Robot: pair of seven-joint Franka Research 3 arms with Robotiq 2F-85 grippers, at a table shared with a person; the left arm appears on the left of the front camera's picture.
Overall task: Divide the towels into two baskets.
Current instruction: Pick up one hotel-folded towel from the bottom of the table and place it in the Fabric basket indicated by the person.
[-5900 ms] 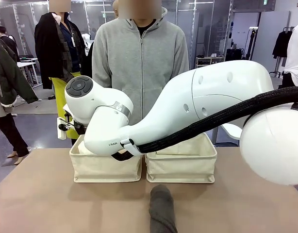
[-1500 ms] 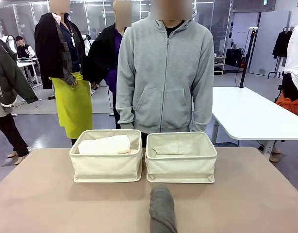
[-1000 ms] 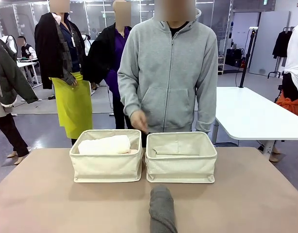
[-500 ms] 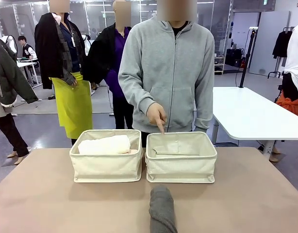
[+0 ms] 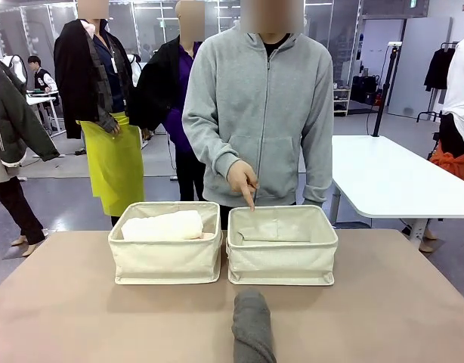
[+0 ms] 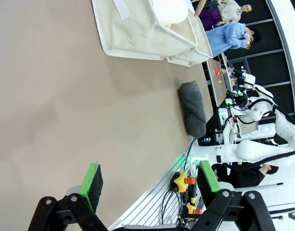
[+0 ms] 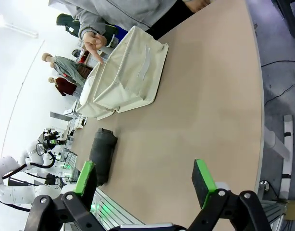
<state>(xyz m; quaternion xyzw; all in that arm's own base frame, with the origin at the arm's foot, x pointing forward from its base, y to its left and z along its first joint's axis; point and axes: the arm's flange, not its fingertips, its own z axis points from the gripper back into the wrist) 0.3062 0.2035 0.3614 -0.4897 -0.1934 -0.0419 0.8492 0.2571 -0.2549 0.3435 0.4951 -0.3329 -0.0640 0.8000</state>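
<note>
Flanking grey towel (image 5: 252, 333) (near edge, seemingly)

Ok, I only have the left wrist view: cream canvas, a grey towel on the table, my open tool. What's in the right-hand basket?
Observer: The right basket has a pale shape lying low inside. I cannot tell whether it is a towel or the lining.
Operator: Is the person doing anything?
Observer: The person's hand points one finger down at that basket's far rim.
Operator: And the right tool?
Observer: The right tool is open and holds nothing. It hangs above the table, apart from the grey towel.
</note>
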